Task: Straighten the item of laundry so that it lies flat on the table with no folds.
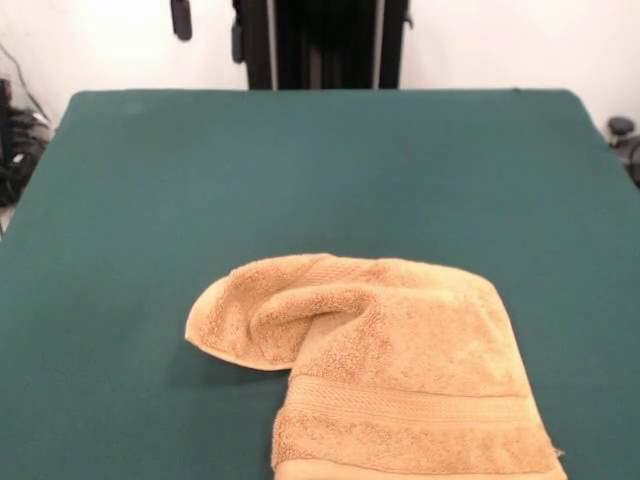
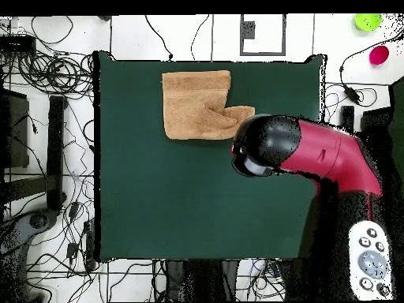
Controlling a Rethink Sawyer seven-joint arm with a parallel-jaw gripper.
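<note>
The tan-orange towel (image 1: 385, 370) lies on the near part of the dark green table (image 1: 300, 160), its woven band and hem toward the near edge. Its far left part is folded over into a rounded lump, so it is not flat. In the overhead view the towel (image 2: 196, 104) lies near the table's (image 2: 173, 197) top edge, with a flap sticking out to the right. The red and black arm (image 2: 316, 154) hangs high over the table, just right of that flap. Only two dark tips of the gripper (image 1: 181, 18) show at the top edge, well above and apart from the towel.
The black pedestal (image 1: 325, 45) stands behind the table's far edge. Cables (image 2: 47, 75) lie on the floor beside the table. A grey control pendant (image 2: 369, 260) lies by the arm's base. A pink object (image 2: 379, 54) and a green one (image 2: 368, 20) sit off the table.
</note>
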